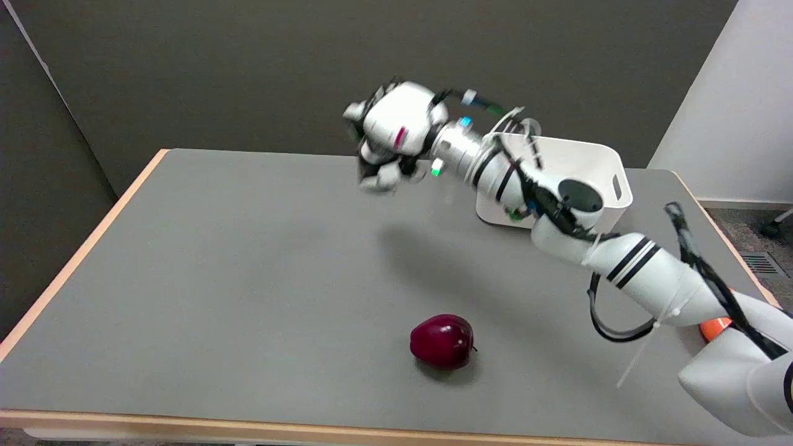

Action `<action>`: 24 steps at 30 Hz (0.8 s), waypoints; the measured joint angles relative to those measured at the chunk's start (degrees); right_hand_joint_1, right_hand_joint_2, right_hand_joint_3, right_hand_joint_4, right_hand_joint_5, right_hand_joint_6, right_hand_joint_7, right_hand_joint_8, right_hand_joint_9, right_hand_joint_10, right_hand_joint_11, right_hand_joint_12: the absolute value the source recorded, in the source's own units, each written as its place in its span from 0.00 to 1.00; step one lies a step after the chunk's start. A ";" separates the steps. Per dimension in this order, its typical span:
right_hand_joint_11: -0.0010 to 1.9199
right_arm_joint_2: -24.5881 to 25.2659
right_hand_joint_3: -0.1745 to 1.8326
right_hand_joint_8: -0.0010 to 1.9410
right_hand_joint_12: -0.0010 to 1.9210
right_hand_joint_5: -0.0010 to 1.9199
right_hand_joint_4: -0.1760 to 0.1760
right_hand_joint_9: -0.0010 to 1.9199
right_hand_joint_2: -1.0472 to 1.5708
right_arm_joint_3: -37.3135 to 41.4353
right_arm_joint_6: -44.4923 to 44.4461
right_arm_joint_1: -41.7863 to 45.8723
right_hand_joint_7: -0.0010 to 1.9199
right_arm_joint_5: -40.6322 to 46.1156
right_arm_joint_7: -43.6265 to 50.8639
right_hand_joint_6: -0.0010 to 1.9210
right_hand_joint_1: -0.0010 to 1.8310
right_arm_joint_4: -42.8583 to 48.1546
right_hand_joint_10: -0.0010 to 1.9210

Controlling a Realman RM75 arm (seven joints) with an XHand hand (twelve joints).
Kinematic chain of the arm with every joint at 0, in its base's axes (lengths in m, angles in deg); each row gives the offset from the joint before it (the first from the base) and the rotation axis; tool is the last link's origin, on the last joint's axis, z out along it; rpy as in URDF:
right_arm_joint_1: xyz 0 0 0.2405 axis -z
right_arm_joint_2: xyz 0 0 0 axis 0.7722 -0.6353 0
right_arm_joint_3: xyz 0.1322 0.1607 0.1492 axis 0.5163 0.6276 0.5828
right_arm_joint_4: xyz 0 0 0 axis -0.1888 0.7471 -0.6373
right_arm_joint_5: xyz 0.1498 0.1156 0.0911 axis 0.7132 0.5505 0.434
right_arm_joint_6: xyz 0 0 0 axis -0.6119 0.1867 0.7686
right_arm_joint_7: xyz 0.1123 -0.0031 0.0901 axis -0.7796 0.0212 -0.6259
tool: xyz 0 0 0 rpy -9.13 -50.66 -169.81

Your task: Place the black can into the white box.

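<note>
Things on the grey table (248,260) number one white box (588,167) at the far right, one dark red apple (442,341) near the front edge, and one orange object (715,327) mostly hidden behind the arm. No black can shows anywhere. The right hand (393,133) hangs in the air left of the box, arm stretched across it, fingers (381,179) curled downward; whether they grip anything cannot be told.
</note>
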 measured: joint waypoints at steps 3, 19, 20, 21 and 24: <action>0.32 -0.41 0.24 0.73 0.84 0.31 0.01 0.40 0.82 3.12 4.05 -0.89 0.46 -1.98 0.96 0.76 0.66 0.34 0.68; 0.31 -8.65 0.23 0.73 0.88 0.30 0.00 0.40 0.83 13.91 24.30 0.40 0.46 4.03 3.38 0.76 0.66 -3.80 0.68; 0.31 -9.28 0.23 0.73 0.88 0.30 0.00 0.40 0.83 15.01 25.55 1.76 0.46 4.50 3.46 0.76 0.66 -3.89 0.68; 0.31 -9.71 0.23 0.73 0.87 0.30 0.00 0.40 0.83 15.82 26.40 2.83 0.46 4.81 3.51 0.76 0.66 -3.92 0.68; 0.31 -10.74 0.23 0.73 0.87 0.31 0.00 0.40 0.82 17.91 28.59 5.99 0.46 5.54 3.67 0.75 0.66 -3.94 0.69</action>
